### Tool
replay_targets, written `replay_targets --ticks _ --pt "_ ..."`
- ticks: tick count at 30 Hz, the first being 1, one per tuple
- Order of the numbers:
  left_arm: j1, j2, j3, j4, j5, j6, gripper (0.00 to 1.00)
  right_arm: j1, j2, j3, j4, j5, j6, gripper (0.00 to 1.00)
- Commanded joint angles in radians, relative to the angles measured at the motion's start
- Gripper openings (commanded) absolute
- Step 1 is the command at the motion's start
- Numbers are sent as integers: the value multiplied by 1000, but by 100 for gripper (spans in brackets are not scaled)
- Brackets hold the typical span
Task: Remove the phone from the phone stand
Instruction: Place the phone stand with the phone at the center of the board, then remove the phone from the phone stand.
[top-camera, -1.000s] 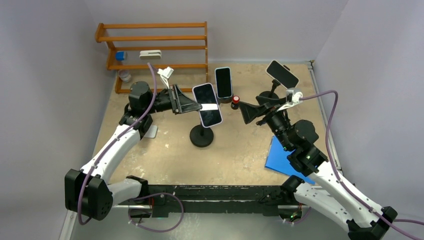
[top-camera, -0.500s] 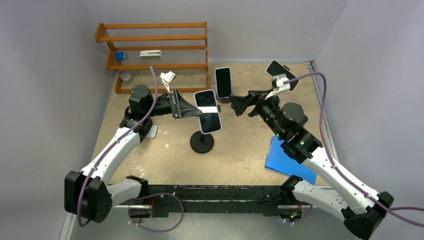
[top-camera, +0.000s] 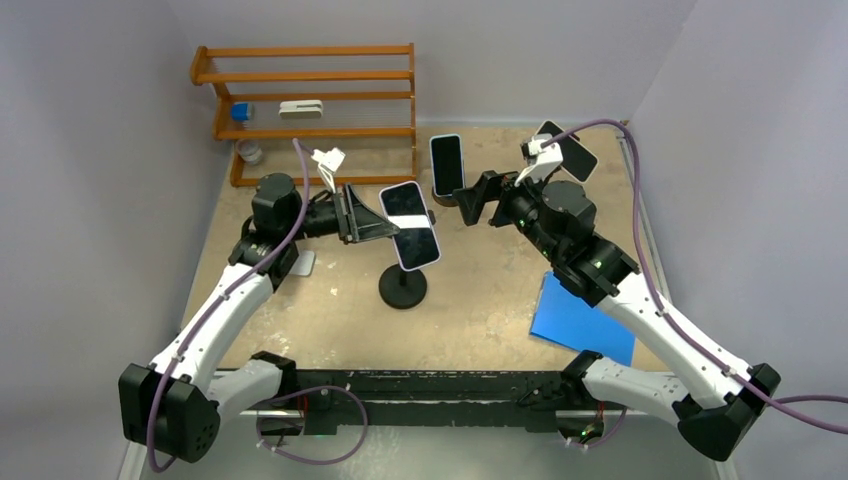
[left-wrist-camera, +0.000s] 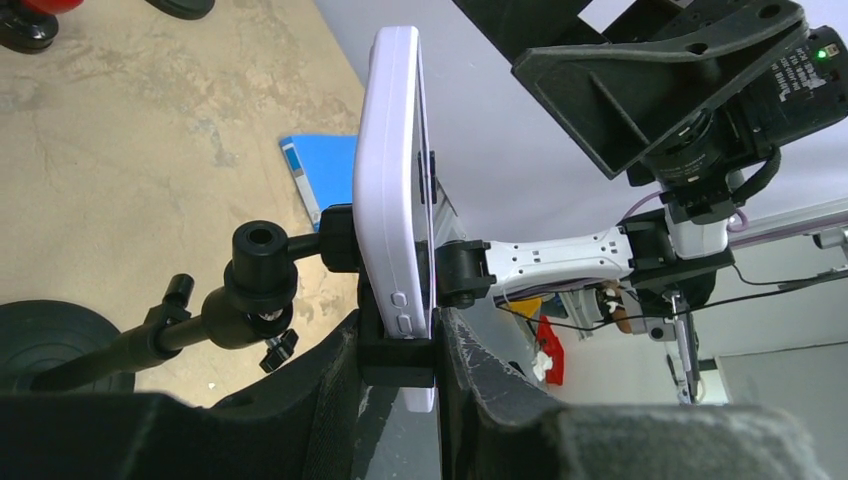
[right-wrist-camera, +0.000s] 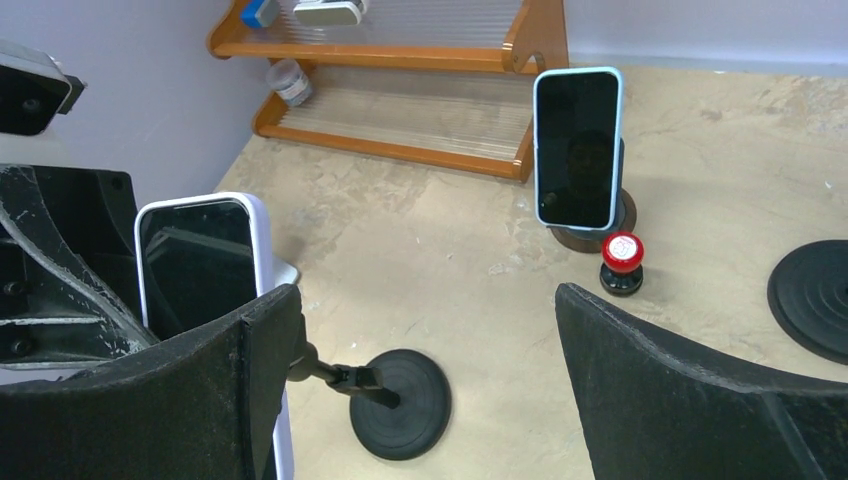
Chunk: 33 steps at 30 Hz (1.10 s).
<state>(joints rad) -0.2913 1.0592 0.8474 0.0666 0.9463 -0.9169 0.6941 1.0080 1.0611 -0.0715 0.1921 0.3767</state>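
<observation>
The phone (top-camera: 409, 225) sits near the middle of the table (top-camera: 480, 300), seated in the clamp of the phone stand (top-camera: 403, 288), screen up and tilted, with the stand's round black base on the table at 6 o'clock from it. In the left wrist view the phone (left-wrist-camera: 392, 170) shows edge-on, a pale case, with the stand's jointed stem (left-wrist-camera: 255, 275) meeting its back. The left gripper (top-camera: 392, 222) reaches in from 9 o'clock, and its jaws are closed on the middle of the phone's left long edge, one padded finger (left-wrist-camera: 335, 395) against each face. The right gripper (top-camera: 476, 199) hangs at 2 o'clock from the phone, apart from it, jaws spread wide and holding nothing; through its fingers (right-wrist-camera: 690, 400) the right wrist view shows the phone (right-wrist-camera: 198, 262) and the stand base (right-wrist-camera: 398, 402). At 1 o'clock a second phone (top-camera: 447, 165) stands upright on a small brown base, with a red knob (right-wrist-camera: 622, 253) just beside that base. Further toward 2 o'clock a third phone (top-camera: 575, 155) is partly hidden behind the right arm. A blue folder (top-camera: 582, 325) lies flat at 4 o'clock. A wooden rack (top-camera: 310, 95) stands against the far wall at 11 o'clock, with a white item (top-camera: 300, 108) and a blue item (top-camera: 240, 112) on its shelf.
</observation>
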Motion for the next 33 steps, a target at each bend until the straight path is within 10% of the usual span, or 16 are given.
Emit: replay_targets --ticks 1,19,28,33 --pt "-5 -43 63 -7 -19 58 31 6 0 58 -16 -3 -31 99" --pt "-5 -172 107 -261 -191 168 80 6 22 75 7 -46 -12 99" --pt "-5 -305 115 -429 -501 297 87 7 22 56 169 256 176 99" --pt "-5 -380 113 -409 -669 347 89 7 64 124 217 95 153 99"
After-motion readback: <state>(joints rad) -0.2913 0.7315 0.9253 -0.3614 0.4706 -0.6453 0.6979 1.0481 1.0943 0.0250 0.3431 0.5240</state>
